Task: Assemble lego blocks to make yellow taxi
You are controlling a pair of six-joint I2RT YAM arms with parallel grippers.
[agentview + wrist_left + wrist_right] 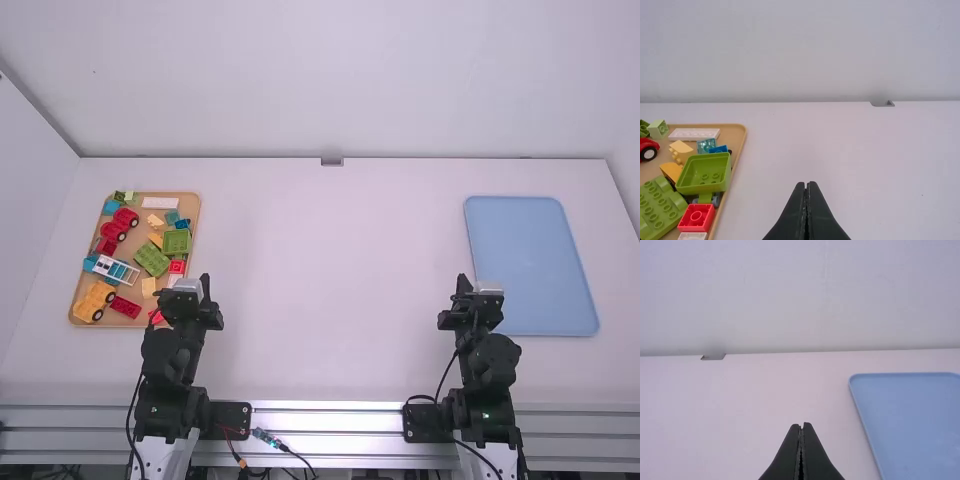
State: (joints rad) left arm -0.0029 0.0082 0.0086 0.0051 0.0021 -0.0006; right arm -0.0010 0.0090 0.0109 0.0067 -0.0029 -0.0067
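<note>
Yellow wheeled lego base [91, 299] sits at the near end of the tan tray [735, 131], left on the white table [320, 290], among assorted lego blocks [151, 260]. Left gripper [205, 285] and right gripper [463, 284]: fingertips together, holding nothing.

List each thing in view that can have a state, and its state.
Left tool: shut, holding nothing
Right tool: shut, holding nothing
Brown tray: flat, loaded with blocks
Blue tray: lying flat
Green bin: open side up
Yellow vehicle piece: wheels attached
</note>
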